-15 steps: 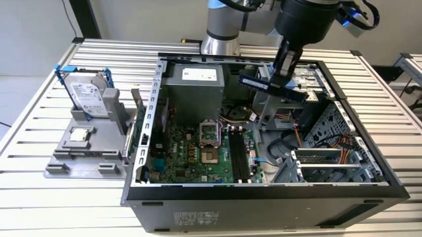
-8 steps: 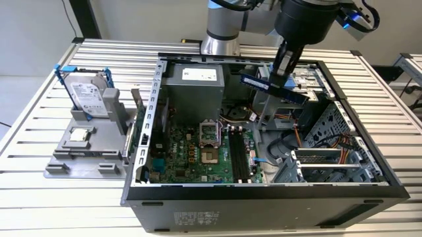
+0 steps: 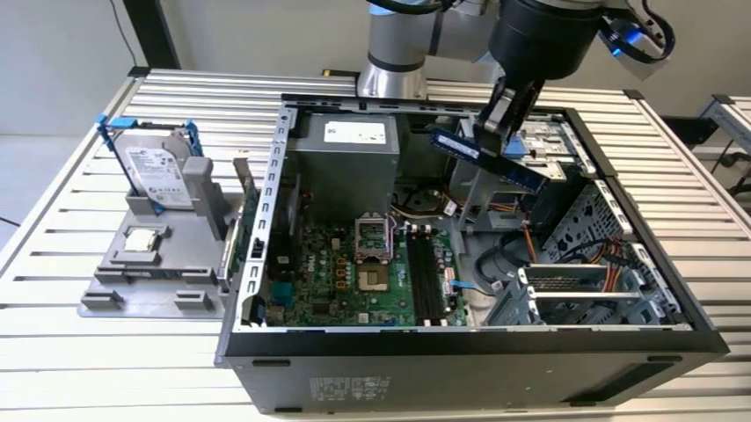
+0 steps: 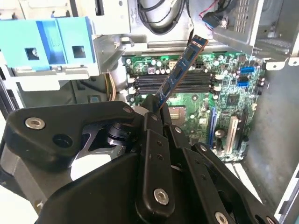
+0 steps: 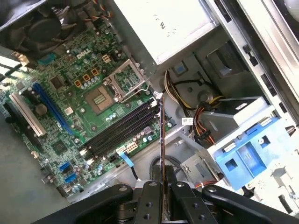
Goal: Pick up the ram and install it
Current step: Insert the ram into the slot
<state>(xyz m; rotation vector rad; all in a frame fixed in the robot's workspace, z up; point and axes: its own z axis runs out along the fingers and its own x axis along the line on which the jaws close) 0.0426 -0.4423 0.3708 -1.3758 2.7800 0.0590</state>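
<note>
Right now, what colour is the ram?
The ram looks blue, clearest in the second wrist view.

The slatted aluminium table [image 3: 83, 352] is showing a brushed, matt sheen. The grey sheet-metal computer case [image 3: 277, 176] on it is looking dull and smooth. Inside, the green lacquered motherboard [image 3: 317, 299] is glinting glossily. The thin dark circuit-board ram [image 4: 180, 74] is catching light on a smooth bluish face. The black gripper [image 4: 156, 109] is clamping it, and its matt fingers [image 4: 152, 140], probably plastic, are carrying shiny steel screws. Along the table's edge at the exterior view's left, the silver metal hard drive in a blue plastic frame [image 3: 158, 167] is sitting in a matt grey plastic holder [image 3: 153, 272].
</note>
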